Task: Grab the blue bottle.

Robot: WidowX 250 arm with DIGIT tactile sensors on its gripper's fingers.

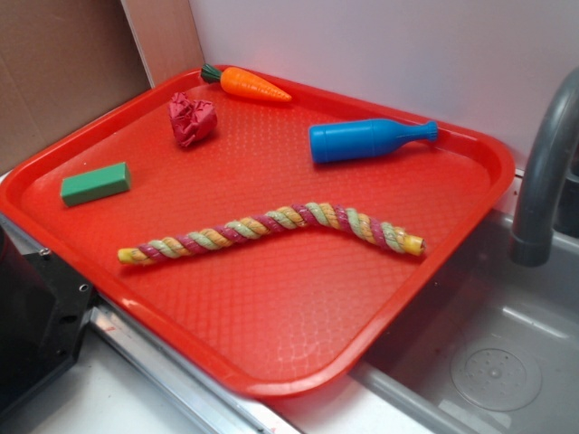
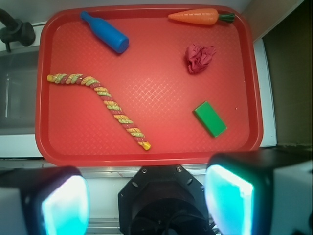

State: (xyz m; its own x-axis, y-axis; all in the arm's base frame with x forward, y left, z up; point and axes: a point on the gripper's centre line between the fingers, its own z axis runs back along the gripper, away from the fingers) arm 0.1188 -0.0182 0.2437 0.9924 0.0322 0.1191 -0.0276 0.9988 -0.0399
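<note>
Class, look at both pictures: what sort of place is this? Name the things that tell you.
Probably a toy kitchen set up for robot practice. A grey tap curves over a sink with a drain, and beside it a red tray holds playthings: a blue bottle and a carrot.

1. A red tray (image 1: 298, 316) carries everything.
2. On it lie the blue bottle (image 1: 366, 140), a toy carrot (image 1: 251, 84), a crumpled red cloth (image 1: 192, 118), a green block (image 1: 95, 183) and a twisted rope (image 1: 271, 230).

Red textured plastic tray (image 1: 271, 362) holds orange toy carrot (image 1: 251, 83), crumpled red paper wad (image 1: 192, 119), green rectangular block (image 1: 95, 183), twisted multicoloured rope (image 1: 271, 231); grey faucet (image 1: 543, 172) beside.
</note>
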